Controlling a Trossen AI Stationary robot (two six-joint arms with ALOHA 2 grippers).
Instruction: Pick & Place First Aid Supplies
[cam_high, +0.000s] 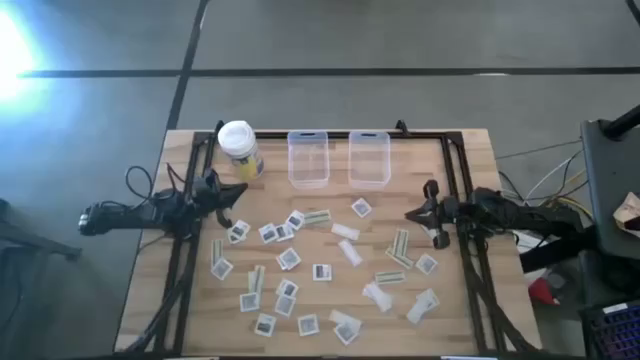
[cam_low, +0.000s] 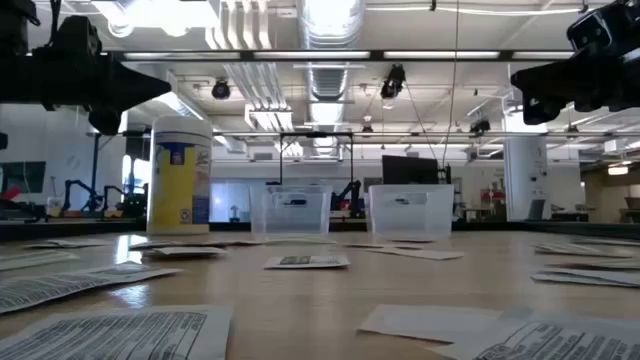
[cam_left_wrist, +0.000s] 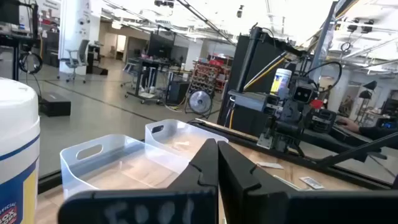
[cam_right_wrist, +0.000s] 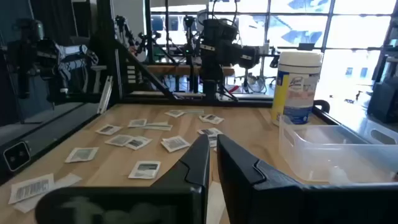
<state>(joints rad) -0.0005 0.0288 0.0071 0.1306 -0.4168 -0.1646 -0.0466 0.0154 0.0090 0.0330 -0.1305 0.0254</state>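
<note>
Table (cam_high: 455, 320): pale wood, framed by dark rails.

Packets (cam_high: 320, 271): many small flat white pieces scattered over the middle and near part of the table, none in a bin. Square ones carry a dark printed patch, for example one near the left bottom (cam_high: 265, 323) and one at the right (cam_high: 426, 264). Narrow strips lie among them, greenish ones near the centre (cam_high: 318, 216) and toward the right (cam_high: 401, 242), plain white ones near the middle (cam_high: 350, 251). In the low view the nearest packets (cam_low: 110, 335) lie flat on the wood with print facing up.

Bins: two clear rectangular ones side by side at the far edge, left bin (cam_high: 308, 158) and right bin (cam_high: 369, 158), a small gap between them. Both show at mid-distance in the low view (cam_low: 290, 210) (cam_low: 411, 211).

Container (cam_high: 240, 148): yellow body, white lid, upright, just left of the left bin.

Left gripper (cam_high: 238, 192): at the table's left side, near the container, raised off the table; fingers (cam_left_wrist: 205, 165) pressed together, holding nothing.

Right gripper (cam_high: 413, 214): at the table's right side, raised off the table; fingers (cam_right_wrist: 199, 162) nearly together with a thin slit between, holding nothing.
</note>
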